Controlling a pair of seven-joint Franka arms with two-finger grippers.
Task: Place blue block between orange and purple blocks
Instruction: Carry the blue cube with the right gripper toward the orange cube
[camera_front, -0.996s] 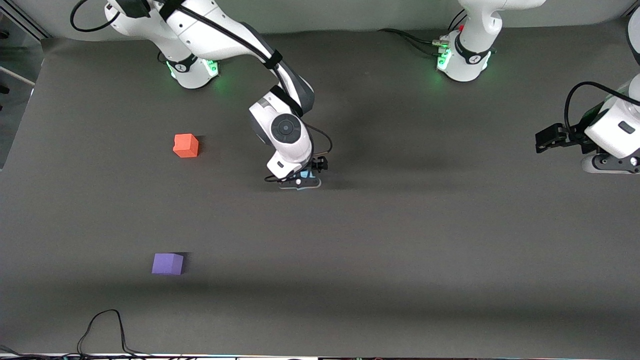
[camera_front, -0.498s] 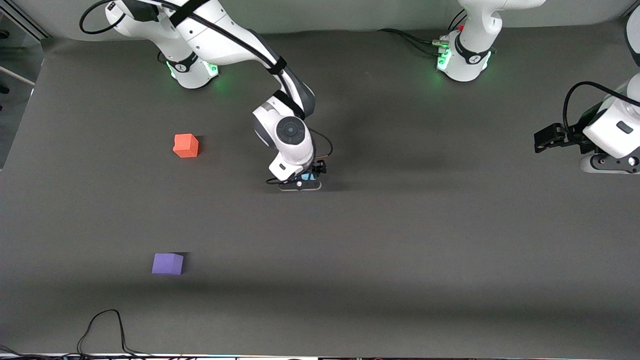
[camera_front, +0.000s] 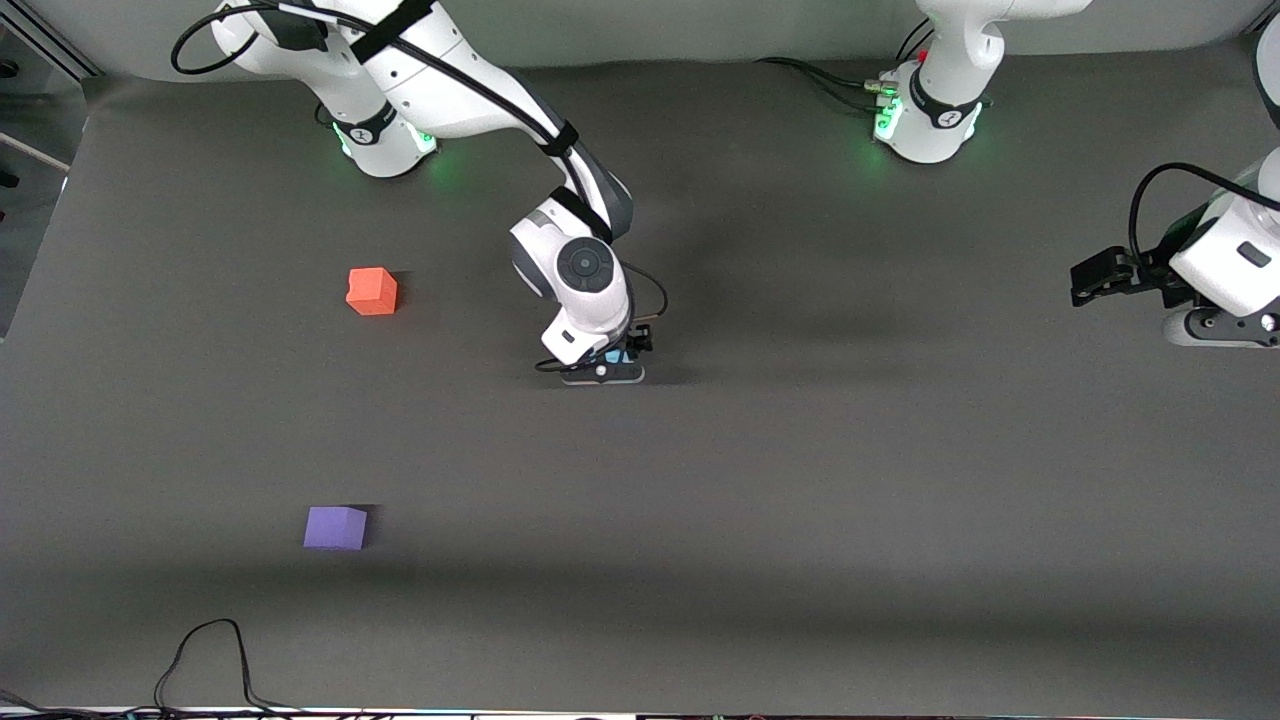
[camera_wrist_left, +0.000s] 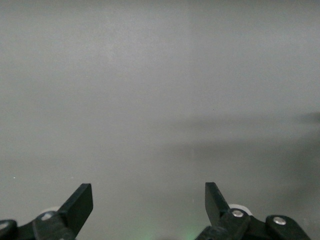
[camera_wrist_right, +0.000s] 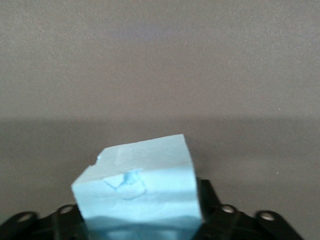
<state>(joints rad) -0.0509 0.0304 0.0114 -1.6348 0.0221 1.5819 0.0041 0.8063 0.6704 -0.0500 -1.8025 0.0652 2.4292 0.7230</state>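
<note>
Black cable (camera_front: 205, 655) on grey table (camera_front: 850, 500)

Dark grey table (camera_front: 900, 480), orange block (camera_front: 372, 291), purple block (camera_front: 335, 528), black cable (camera_front: 205, 660) on it

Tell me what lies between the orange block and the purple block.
Nothing: the front view shows only bare table between the orange block and the purple block.
</note>
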